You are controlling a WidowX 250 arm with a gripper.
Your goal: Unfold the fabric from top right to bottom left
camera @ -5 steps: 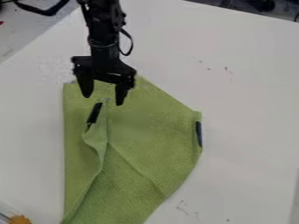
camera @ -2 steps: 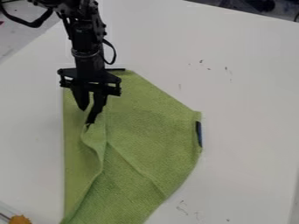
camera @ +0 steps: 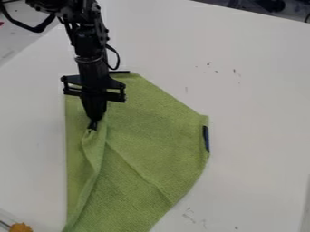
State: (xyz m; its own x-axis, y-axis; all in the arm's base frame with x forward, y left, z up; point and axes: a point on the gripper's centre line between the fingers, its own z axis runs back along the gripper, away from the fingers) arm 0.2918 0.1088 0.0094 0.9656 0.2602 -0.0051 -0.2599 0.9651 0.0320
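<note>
Fabric point(camera: 157, 131): spread on the white table point(camera: 260, 95) below the arm and cut off by the lower edge of the view; a long raised fold point(camera: 89, 176) is seen down its left part.
Gripper point(camera: 94, 119): fingers brought together, with the fabric apparently pinched between them at the upper end of that fold, by a small dark tab point(camera: 92, 126).
Handling: very little weight is to be expected; the cloth is judged soft, limp and unbreakable, its nap giving some grip.
Place of hold: the loose corner beside the tab is well chosen, provided only the upper layer is caught; if both are caught, the whole cloth may be dragged.
Dark blue patch point(camera: 206, 138): set at the fabric's right edge, away from the grip.
Next move: the corner should be raised gently, then carried across so the layers are parted.
</note>
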